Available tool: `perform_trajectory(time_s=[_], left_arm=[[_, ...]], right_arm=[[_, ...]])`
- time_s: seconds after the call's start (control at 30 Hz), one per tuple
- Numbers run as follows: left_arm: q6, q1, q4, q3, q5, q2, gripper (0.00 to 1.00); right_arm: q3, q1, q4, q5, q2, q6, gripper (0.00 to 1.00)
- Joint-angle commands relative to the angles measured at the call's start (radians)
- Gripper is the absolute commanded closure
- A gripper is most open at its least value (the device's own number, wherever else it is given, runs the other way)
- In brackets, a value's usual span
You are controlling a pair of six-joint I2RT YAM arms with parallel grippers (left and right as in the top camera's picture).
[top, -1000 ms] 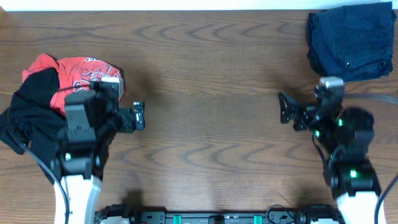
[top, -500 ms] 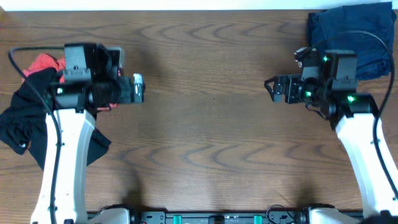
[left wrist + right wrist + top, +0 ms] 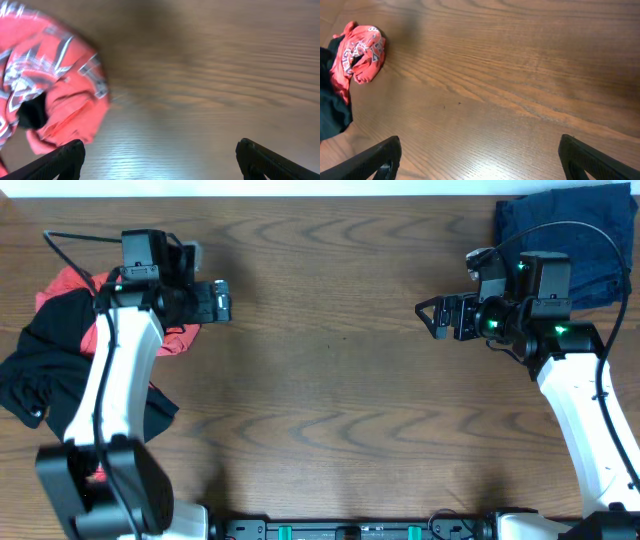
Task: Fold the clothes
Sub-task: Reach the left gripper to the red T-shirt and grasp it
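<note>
Far left of the table [image 3: 330, 390], the coral-red T-shirt [image 3: 178, 337] lies crumpled in a heap. It is tangled with a black garment [image 3: 45, 370] that spills toward the near edge. In the far right corner, a bunched navy garment [image 3: 560, 230] sits well apart from that heap.

The left arm reaches across the pile and hides part of the shirt from above. The left gripper [image 3: 222, 302] hovers just beside the shirt's right edge, pointing mostly down at the table, jaws spread wide and holding nothing. The left wrist view shows the shirt [image 3: 55, 95] up-left of the fingers.

The right gripper [image 3: 428, 318] faces it from near the navy garment, jaws wide apart and holding nothing.
</note>
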Motion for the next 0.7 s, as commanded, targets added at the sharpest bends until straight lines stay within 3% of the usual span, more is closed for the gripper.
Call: perform_trajectory(time_s=[0.0, 0.23, 0.67], left_arm=[[-0.077, 0.043, -0.011, 0.015, -0.115, 0.070, 0.02], [-0.080, 0.090, 0.037, 0.015, -0.150, 0.143, 0.02], [-0.045, 0.091, 0.081, 0.014, -0.243, 0.261, 0.01]], right_arm=[[0.025, 0.010, -0.005, -0.025, 0.002, -0.019, 0.03], [0.025, 0.033, 0.011, -0.013, 0.004, -0.019, 0.05], [0.025, 0.041, 0.019, 0.127, 0.005, -0.019, 0.19]])
